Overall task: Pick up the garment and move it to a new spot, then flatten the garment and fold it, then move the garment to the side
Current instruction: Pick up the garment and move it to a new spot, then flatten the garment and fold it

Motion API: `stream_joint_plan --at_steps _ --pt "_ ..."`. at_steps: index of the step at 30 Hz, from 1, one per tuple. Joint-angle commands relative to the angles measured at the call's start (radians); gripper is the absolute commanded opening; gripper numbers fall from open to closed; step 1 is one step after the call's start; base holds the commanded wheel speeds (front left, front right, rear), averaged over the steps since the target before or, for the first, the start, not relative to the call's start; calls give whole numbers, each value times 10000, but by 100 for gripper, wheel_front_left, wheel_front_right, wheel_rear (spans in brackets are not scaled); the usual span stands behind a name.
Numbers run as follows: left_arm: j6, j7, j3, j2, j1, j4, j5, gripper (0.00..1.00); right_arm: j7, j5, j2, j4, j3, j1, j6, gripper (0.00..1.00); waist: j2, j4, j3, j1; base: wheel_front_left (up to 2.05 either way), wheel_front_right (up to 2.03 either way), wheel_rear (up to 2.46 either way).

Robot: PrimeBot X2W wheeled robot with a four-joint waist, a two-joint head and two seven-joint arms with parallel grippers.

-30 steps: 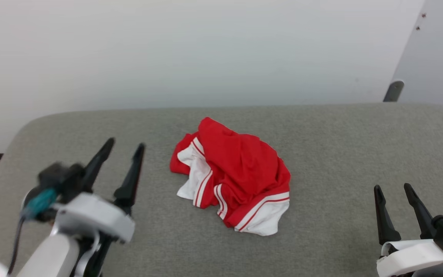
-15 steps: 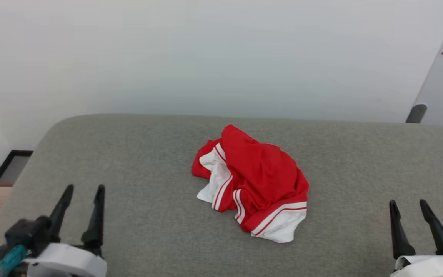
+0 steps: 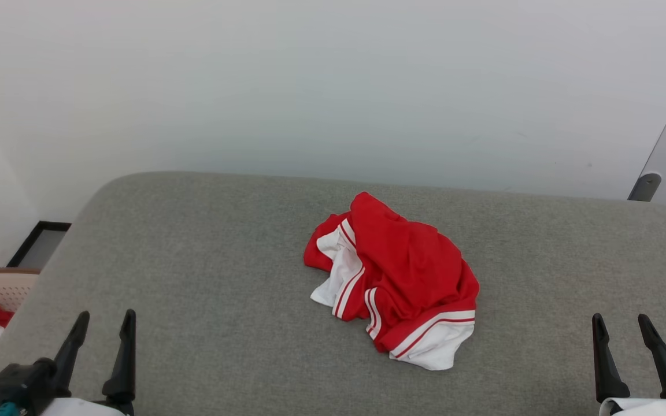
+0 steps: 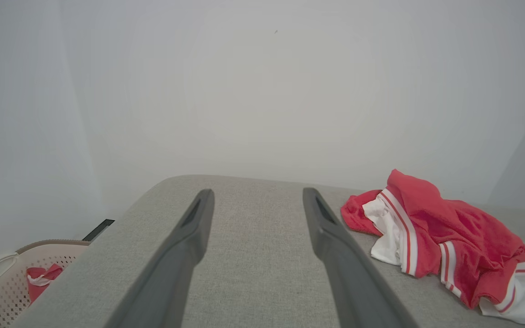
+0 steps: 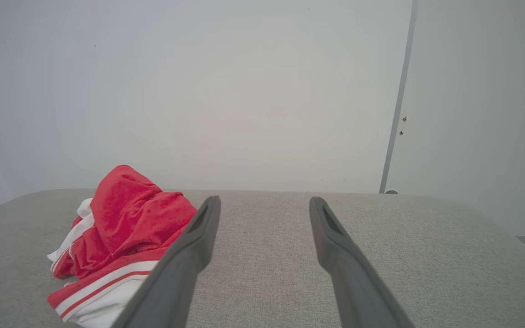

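The garment (image 3: 402,271) is seen crumpled mid-worktop (image 3: 194,242), its long axis laid from 11 to 5 o'clock. It is placed at 2 o'clock from the left end effector (image 3: 106,315) and at 10 o'clock from the nearer right end effector (image 3: 621,318). Both are held spread and empty.

Bright, soft, even light throughout. The white wall (image 3: 333,86) looks washed out across the upper frame. The garment (image 3: 408,271) casts barely any shadow, and focus is sharp.

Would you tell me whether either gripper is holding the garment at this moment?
No, the garment lies crumpled on the grey surface, with the left gripper and right gripper both open and well apart from it.
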Motion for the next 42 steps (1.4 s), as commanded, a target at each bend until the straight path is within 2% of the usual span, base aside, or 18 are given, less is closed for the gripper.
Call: stream_joint_plan --at_steps 1,12,20,26,31,37,42 --pt "-42 -1 28 -20 111 -12 88 100 -53 -24 8 -28 -39 137 1 100 -1 13 -3 0 0 0 0" --pt "-215 -2 66 -201 13 -17 170 100 -54 -68 -41 79 258 76 1 100 -1 195 86 0 0 0 0" --pt "-37 98 -89 -313 -183 -276 214 100 711 376 -136 272 863 -305 1 100 -1 837 359 0 0 0 0" --pt "2 204 -257 -448 -402 -483 195 100 2129 810 -308 346 1300 -569 1 100 -1 1563 689 0 0 0 0" --pt "-61 154 -412 -632 -625 -610 186 100 3769 1096 -535 325 1577 -853 1 100 -1 2046 1251 0 0 0 0" --pt "-170 89 -608 -955 -999 -467 215 100 5612 994 -703 342 1638 -1188 1 100 -1 2476 1775 0 0 0 0" --pt "-303 68 -735 -1191 -1250 -277 247 100 6605 827 -826 478 1695 -1366 1 100 -1 2731 2019 0 0 0 0"
